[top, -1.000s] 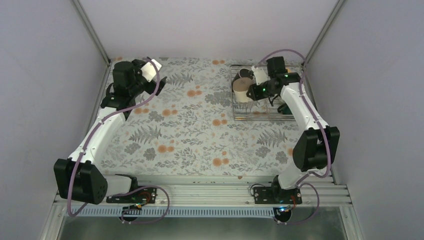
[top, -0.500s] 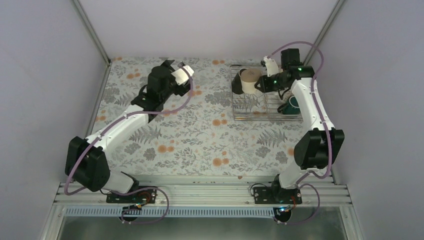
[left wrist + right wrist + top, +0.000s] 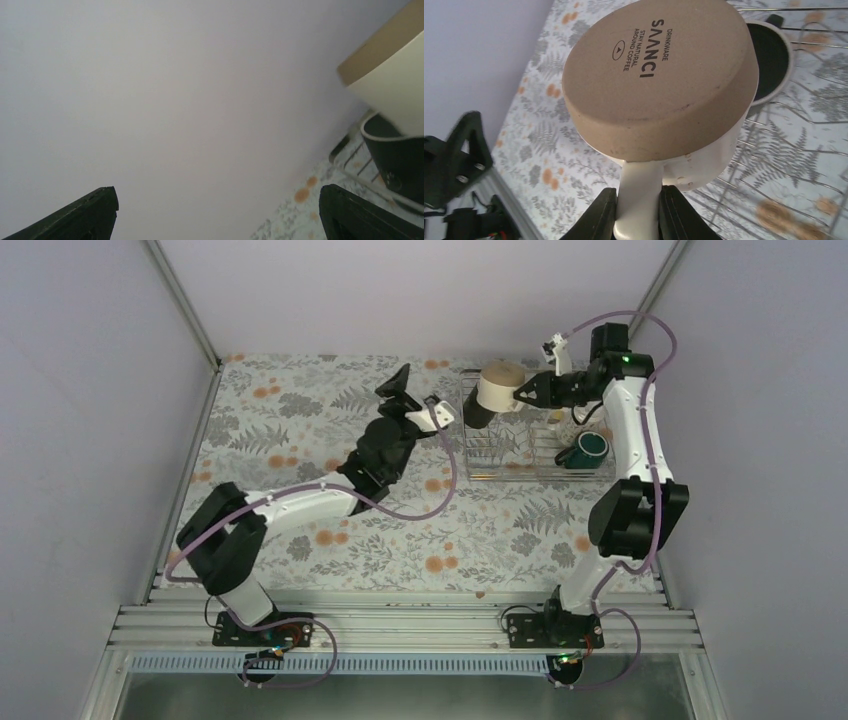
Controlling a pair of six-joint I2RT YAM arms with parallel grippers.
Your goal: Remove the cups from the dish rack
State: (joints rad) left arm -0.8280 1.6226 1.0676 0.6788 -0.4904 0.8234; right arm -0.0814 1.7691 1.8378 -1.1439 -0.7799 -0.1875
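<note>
My right gripper (image 3: 639, 212) is shut on the handle of the cream-white mug (image 3: 659, 70), held bottom-up above the left end of the dish rack (image 3: 794, 165). In the top view the cream-white mug (image 3: 497, 388) hangs over the dish rack (image 3: 530, 472). A black mug (image 3: 769, 55) stands in the rack under it, and shows in the top view (image 3: 474, 414) too. A dark green mug (image 3: 588, 448) sits at the rack's right end. My left gripper (image 3: 408, 392) is open and empty, raised just left of the rack. Its view (image 3: 220, 215) shows the cream-white mug (image 3: 390, 85) and the black mug (image 3: 395, 155) at the right.
The floral tablecloth (image 3: 380, 510) covers the table. The back wall (image 3: 175, 90) fills most of the left wrist view. The left arm (image 3: 300, 502) stretches diagonally across the table's middle. The left gripper's black fingers (image 3: 459, 150) show at the left of the right wrist view.
The left arm has swung from the far left corner rightward to beside the rack. The right gripper has lifted the cream-white mug up out of the rack.
</note>
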